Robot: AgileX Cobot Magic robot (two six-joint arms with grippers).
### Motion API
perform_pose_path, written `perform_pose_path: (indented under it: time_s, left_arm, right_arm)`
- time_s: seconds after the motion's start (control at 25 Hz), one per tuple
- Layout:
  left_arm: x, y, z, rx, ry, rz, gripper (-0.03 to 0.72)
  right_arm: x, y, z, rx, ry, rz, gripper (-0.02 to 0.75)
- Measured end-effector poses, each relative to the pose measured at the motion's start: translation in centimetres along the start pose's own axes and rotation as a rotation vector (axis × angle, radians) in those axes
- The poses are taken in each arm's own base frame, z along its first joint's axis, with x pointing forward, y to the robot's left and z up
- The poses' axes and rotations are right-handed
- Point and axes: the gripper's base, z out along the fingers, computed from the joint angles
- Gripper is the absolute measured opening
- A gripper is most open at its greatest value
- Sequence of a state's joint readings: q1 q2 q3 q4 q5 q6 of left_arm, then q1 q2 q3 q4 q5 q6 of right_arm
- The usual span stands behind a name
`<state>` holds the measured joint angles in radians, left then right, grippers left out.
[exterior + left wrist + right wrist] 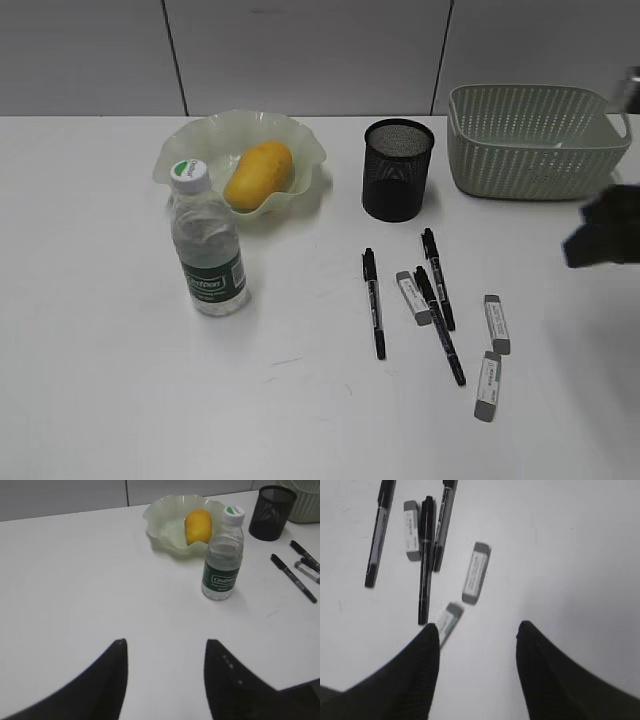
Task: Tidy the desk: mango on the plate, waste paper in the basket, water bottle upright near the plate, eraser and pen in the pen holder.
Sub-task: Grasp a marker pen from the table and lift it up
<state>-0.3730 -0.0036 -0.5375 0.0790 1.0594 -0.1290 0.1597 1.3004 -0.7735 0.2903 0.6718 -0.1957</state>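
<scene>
A yellow-orange mango (259, 173) lies in a pale green translucent plate (180, 150). The clear bottle (207, 245) has a dark green label with white lettering and a white-green cap. Black mesh pen holder (398, 170); sage-green woven-pattern basket (530, 150); black pens (373, 302); grey-white erasers (497, 323); white table (100, 380).

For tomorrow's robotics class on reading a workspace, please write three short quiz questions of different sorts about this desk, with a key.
1. True or false: the yellow-orange oval mango lies in the pale green ruffled plate.
2. How many black pens and how many grey-and-white erasers lie on the white desk?
3. Multiple choice: the clear plastic water bottle with the dark green label is A) lying on its side, B) standing upright beside the plate, C) inside the sage-green woven basket.

Key
1. True.
2. Three pens, three erasers; none visible in the black mesh pen holder.
3. B.
</scene>
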Motion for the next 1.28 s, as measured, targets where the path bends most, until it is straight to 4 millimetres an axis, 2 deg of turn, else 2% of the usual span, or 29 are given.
perform_pose_path:
  time_s: [0.12, 0.2, 0.28, 0.32, 0.4, 0.52, 0.68, 0.76, 0.88, 0.92, 1.04, 1.16, 1.24, 1.28]
  left_arm:
    - [0.0, -0.1, -0.1, -0.056, -0.006, -0.026, 0.372]
    - [0.0, -0.1, -0.1, -0.089, -0.009, -0.042, 0.372]
    - [0.1, -0.2, -0.1, -0.125, -0.011, -0.059, 0.372]
    - [0.1, -0.2, -0.1, -0.142, -0.012, -0.067, 0.37]
    - [0.1, -0.2, -0.1, -0.168, -0.013, -0.079, 0.365]
    - [0.1, -0.3, -0.1, -0.184, -0.015, -0.089, 0.361]
    - [0.1, -0.3, -0.1, -0.188, -0.015, -0.092, 0.361]
    - [0.1, -0.3, -0.1, -0.188, -0.015, -0.092, 0.36]
    - [0.1, -0.3, -0.1, -0.188, -0.015, -0.092, 0.36]
    - [0.1, -0.3, -0.1, -0.187, -0.015, -0.092, 0.36]
    - [0.1, -0.3, -0.1, -0.187, -0.015, -0.092, 0.36]
    - [0.1, -0.3, -0.1, -0.186, -0.015, -0.093, 0.36]
    - [0.1, -0.3, -0.1, -0.186, -0.015, -0.093, 0.36]
    - [0.1, -0.3, -0.1, -0.186, -0.015, -0.093, 0.359]
  right_arm:
    - [-4.8, 0.8, 6.0, -0.025, 0.086, -0.016, 0.402]
    - [-7.6, 2.2, 9.4, -0.041, 0.105, -0.026, 0.402]
    - [-9.4, 3.4, 12.9, -0.039, 0.15, -0.023, 0.402]
    - [-10.3, 4.1, 14.0, -0.034, 0.157, -0.04, 0.402]
    - [-11.0, 5.0, 16.8, 0.0, 0.217, -0.056, 0.402]
    - [-11.5, 5.7, 19.5, 0.056, 0.273, -0.07, 0.402]
    - [-11.3, 5.7, 21.4, 0.082, 0.312, -0.042, 0.394]
    - [-11.0, 5.3, 21.9, 0.113, 0.333, -0.039, 0.333]
    - [-11.0, 5.0, 21.8, 0.153, 0.348, -0.05, 0.118]
    - [-11.1, 4.9, 21.6, 0.163, 0.343, -0.059, 0.08]
    - [-11.4, 4.9, 20.1, 0.169, 0.299, -0.075, 0.08]
    - [-12.4, 5.6, 15.4, 0.125, 0.098, -0.08, 0.08]
    - [-13.7, 6.3, 10.8, 0.065, -0.188, -0.105, 0.08]
    - [-13.9, 6.4, 9.4, 0.038, -0.32, -0.127, 0.08]
